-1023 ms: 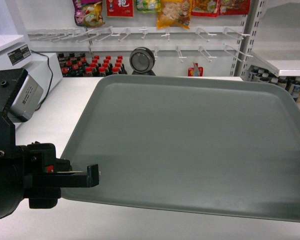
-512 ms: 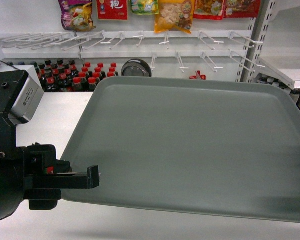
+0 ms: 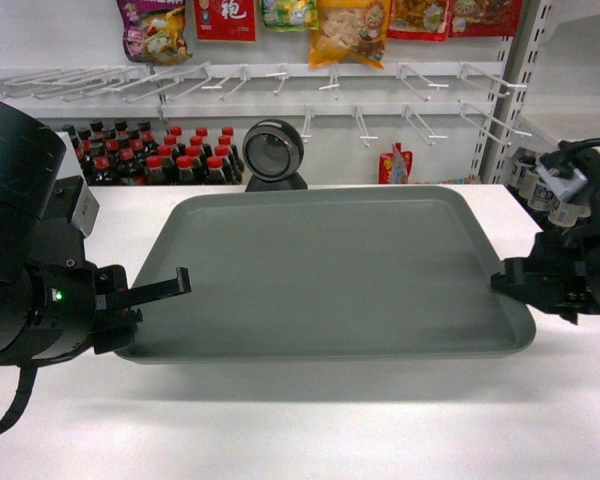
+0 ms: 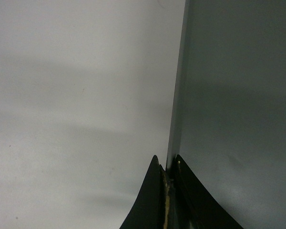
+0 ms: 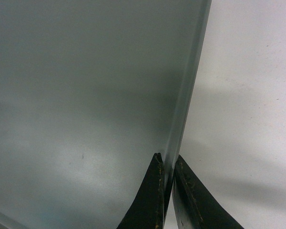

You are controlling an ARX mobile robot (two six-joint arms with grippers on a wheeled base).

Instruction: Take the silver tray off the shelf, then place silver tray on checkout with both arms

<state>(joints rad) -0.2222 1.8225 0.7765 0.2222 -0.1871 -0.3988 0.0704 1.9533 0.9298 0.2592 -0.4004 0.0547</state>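
Head view shows our silver tray (image 3: 330, 270) just above the white checkout counter (image 3: 310, 430), casting a shadow. Our left pincer (image 4: 168, 174) is pinching its left rim; our right pincer (image 5: 168, 179) is pinching its right rim, both nearly pressed together.

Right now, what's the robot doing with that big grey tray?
The robot holds the silver tray by both short ends. The left gripper pinches its left rim and the right gripper pinches its right rim. The tray is just above the white checkout, casting a shadow there. Neither gripper has let go yet.
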